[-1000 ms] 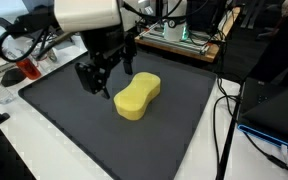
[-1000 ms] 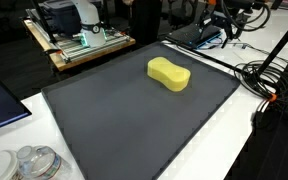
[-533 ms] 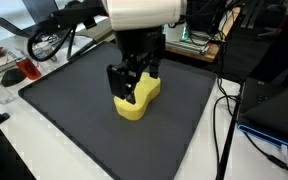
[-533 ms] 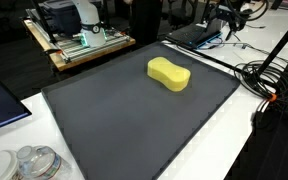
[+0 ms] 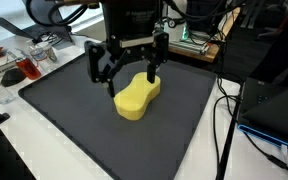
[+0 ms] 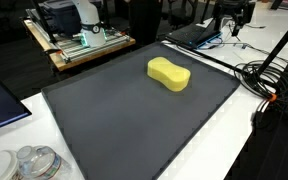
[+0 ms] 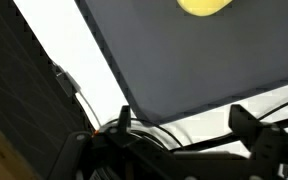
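Two black fingers of the tool (image 5: 129,78) stand wide apart, holding nothing. A second ago the tool was to the left of the yellow sponge (image 5: 137,96). It has swung across and turned, and now it hangs high up, well to one side of the sponge. I think it is not lined up with the sponge and has no hold on it.

The sponge lies flat near the middle of a dark mat (image 5: 74,120). The mat covers most of the white surface (image 5: 14,150). In an exterior view, clear tubs (image 6: 29,162) sit at the near left corner. Black cables (image 6: 269,80) trail off on the right. Far back on the left, a machine (image 6: 79,35) stands on a wooden board.
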`<state>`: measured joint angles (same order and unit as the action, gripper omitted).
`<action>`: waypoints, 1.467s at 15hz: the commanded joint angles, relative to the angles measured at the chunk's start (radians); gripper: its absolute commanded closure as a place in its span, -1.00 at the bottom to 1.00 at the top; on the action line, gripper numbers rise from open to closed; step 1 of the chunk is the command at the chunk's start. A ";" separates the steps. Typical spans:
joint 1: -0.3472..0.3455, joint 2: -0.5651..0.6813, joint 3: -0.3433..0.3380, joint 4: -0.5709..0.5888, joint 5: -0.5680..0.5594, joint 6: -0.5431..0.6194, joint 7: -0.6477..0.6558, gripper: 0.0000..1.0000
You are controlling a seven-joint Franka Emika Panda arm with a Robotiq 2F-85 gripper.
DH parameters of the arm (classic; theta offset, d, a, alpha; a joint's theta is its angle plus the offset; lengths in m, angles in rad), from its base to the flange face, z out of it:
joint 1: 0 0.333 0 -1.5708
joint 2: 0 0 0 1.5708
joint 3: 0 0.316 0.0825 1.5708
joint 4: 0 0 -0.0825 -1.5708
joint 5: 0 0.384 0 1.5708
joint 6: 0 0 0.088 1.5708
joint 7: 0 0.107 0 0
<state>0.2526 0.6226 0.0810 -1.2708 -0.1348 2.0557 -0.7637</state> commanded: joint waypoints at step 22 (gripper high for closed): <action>-0.045 -0.350 0.093 -0.508 0.009 -0.036 0.419 -1.00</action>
<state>0.2228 0.2135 0.1551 -1.7974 -0.1276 1.9570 -0.3263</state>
